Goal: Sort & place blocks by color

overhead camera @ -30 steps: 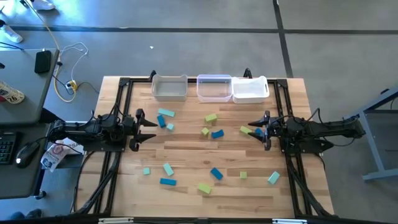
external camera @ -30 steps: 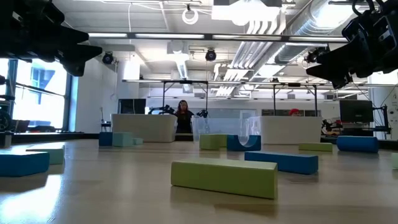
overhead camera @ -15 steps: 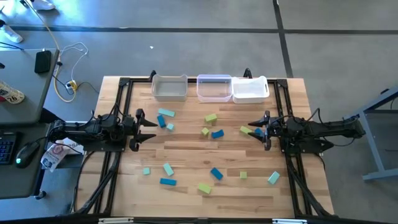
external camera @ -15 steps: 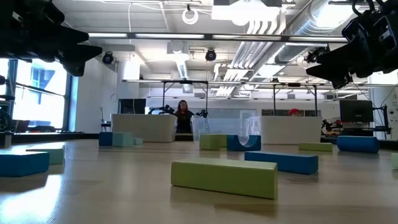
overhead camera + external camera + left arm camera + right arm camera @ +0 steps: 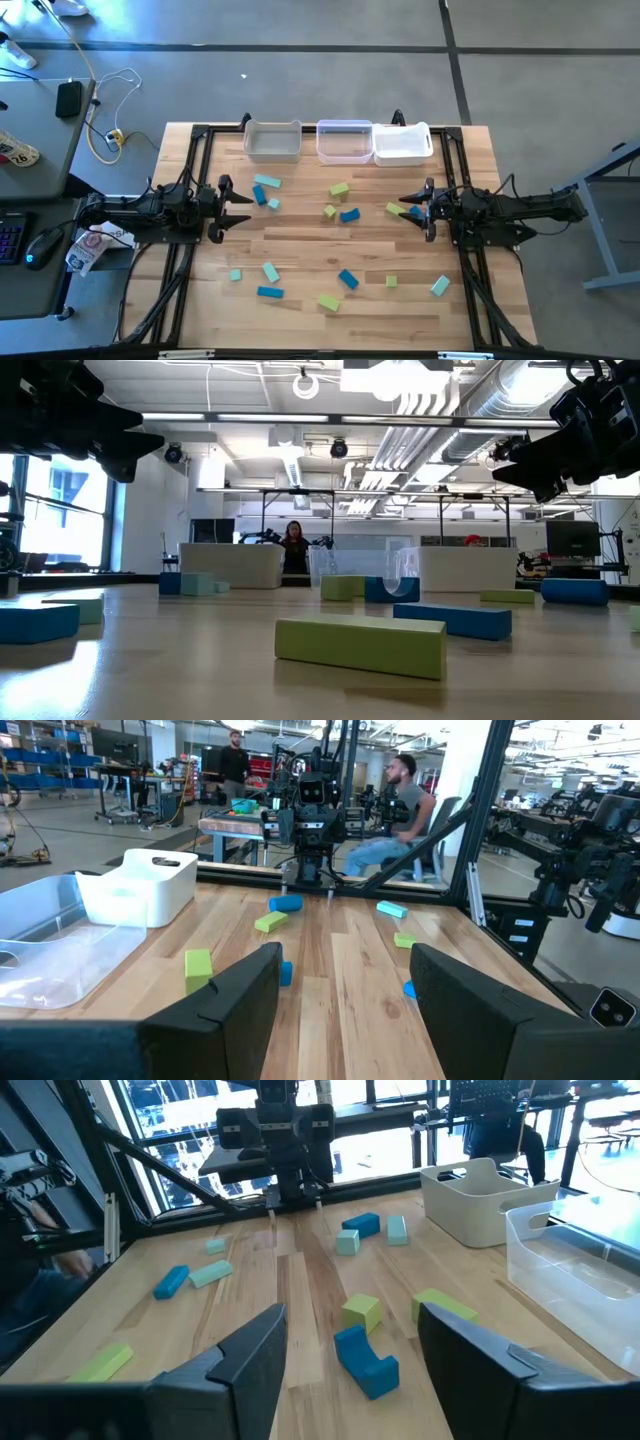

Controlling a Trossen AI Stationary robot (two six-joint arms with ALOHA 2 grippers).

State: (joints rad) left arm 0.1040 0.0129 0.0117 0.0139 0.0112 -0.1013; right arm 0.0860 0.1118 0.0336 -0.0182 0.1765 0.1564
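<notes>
Your left pincer (image 5: pixel 243 210) and right pincer (image 5: pixel 405 208) both stood wide and empty, hovering at opposite sides of the worktop (image 5: pixel 300 250). The blocks (image 5: pixel 348 279) lay scattered between them, none touched; three bins (image 5: pixel 345 141) sat along the far edge.

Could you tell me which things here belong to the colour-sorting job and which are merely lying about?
Job: small teal, blue and yellow-green blocks scattered on the wooden table; three bins, one grey, one clear and one white; open left gripper and open right gripper.

Lying about: computer mouse, keyboard, white cable, side desk.
</notes>
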